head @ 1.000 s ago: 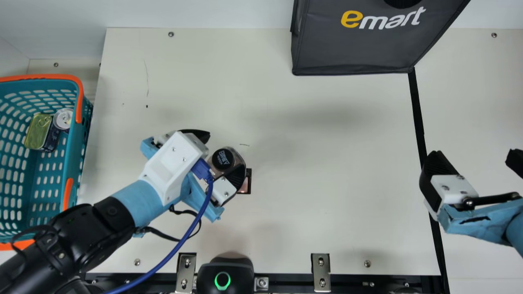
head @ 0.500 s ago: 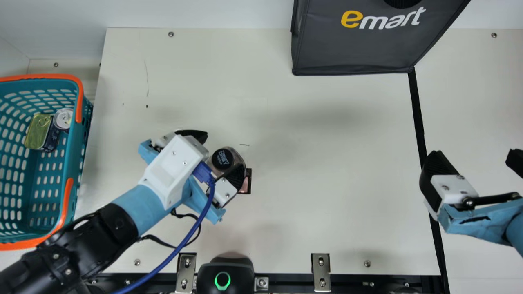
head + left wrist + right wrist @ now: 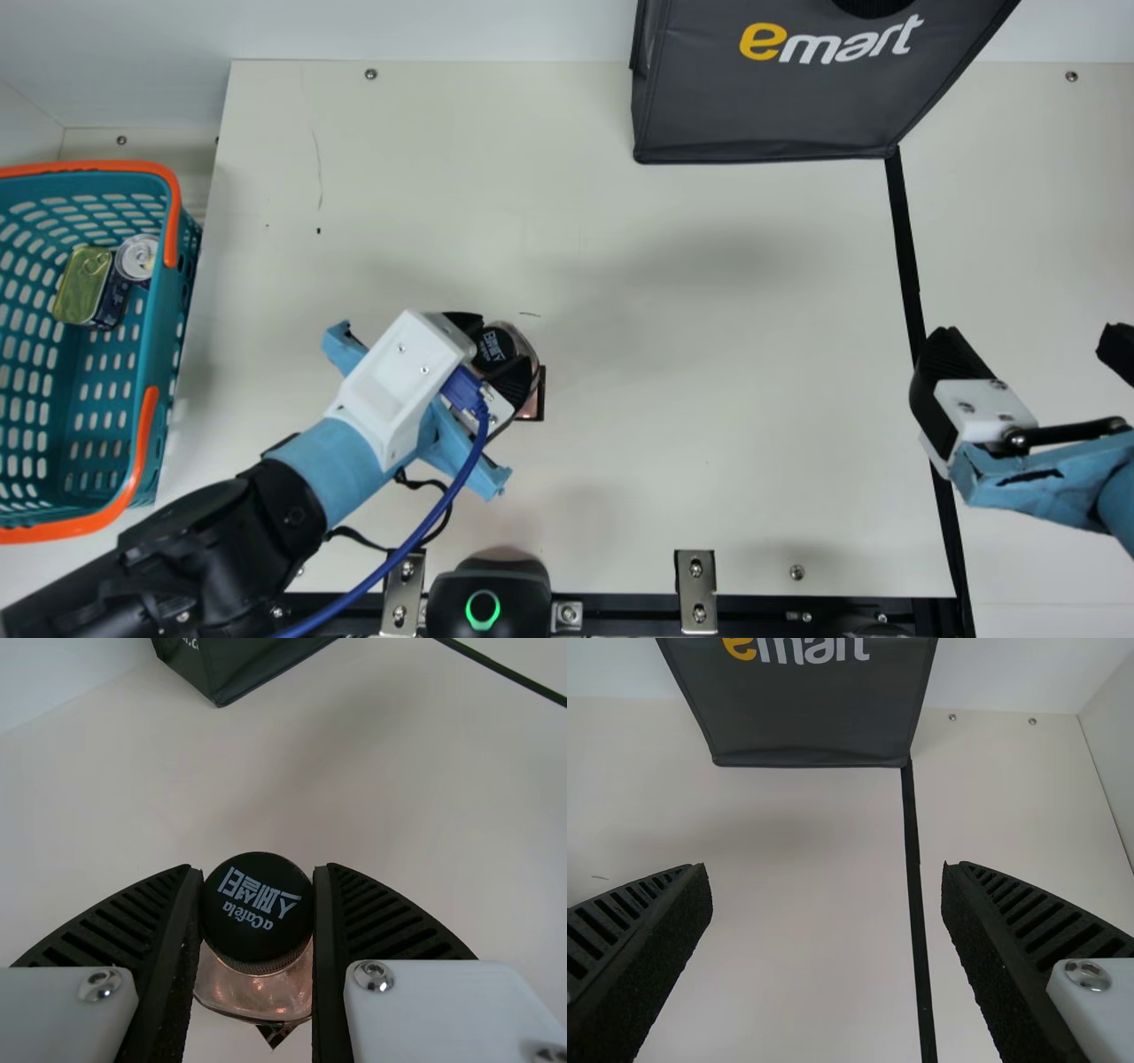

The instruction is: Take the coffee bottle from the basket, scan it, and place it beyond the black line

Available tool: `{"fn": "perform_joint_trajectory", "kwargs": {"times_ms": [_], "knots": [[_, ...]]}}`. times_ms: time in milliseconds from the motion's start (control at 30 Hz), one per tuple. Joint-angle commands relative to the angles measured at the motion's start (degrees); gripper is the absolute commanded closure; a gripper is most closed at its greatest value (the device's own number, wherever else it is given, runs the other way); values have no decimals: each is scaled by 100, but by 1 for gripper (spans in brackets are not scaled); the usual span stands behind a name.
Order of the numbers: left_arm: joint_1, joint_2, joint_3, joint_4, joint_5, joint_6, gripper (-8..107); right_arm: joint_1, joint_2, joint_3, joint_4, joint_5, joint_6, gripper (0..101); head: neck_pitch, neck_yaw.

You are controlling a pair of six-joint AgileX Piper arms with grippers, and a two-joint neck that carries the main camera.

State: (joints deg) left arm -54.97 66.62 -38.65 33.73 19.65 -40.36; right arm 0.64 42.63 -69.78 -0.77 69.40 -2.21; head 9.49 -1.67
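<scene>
Mina: Why did you hold it there? Your left tool (image 3: 257, 873) was clamped on the coffee bottle (image 3: 257, 979), one finger to each side of the cap (image 3: 257, 917).

Theo: Probably because the neck end gave you a central grip and left most of the glass bare for the scan. The bottle was between that tool's fingers, outside the basket (image 3: 155, 354), which was well apart on the tool's outer side. A dark-framed reddish patch (image 3: 532, 406) showed just beside your grip; you may have chosen the spot for scanning, though you couldn't be sure from this.

Mina: And your right tool (image 3: 827, 871)?

Theo: Its fingers were apart with nothing between them, and in its wrist view the black line (image 3: 913, 850) ran through the gap. That line was well apart from your left tool, so you likely had a long carry to come.

Mina: Which way did your bottle point?

Theo: Cap up, towards your left wrist camera, with its long axis roughly upright to the worktop (image 3: 709, 354). You couldn't tell whether its base touched, or which way any barcode faced.
</scene>
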Motion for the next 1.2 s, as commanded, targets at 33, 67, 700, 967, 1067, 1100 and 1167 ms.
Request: {"fn": "perform_joint_trajectory", "kwargs": {"times_ms": [33, 67, 700, 967, 1067, 1100, 1167], "knots": [[-5, 45, 57, 91, -6, -195, 89, 0, 0, 0, 0, 0, 0, 10, -157, 9], [-6, 57, 70, 109, -14, -228, 89, 0, 0, 0, 0, 0, 0, 10, -157, 9], [364, -18, 10, -462, -179, 695, 89, 0, 0, 0, 5, 6, 0, 10, -157, 9], [545, -163, -163, -1493, -153, 1989, 89, 0, 0, 0, 5, 6, 0, 10, -157, 9], [609, -214, -252, -1899, -110, 2510, 89, 0, 0, 0, 5, 6, 0, 10, -157, 9], [624, -231, -284, -2044, -92, 2682, 89, 0, 0, 0, 5, 6, 0, 10, -157, 9], [653, -264, -345, -2351, -59, 3051, 89, 0, 0, 0, 5, 6, 0, 10, -157, 9]]}}
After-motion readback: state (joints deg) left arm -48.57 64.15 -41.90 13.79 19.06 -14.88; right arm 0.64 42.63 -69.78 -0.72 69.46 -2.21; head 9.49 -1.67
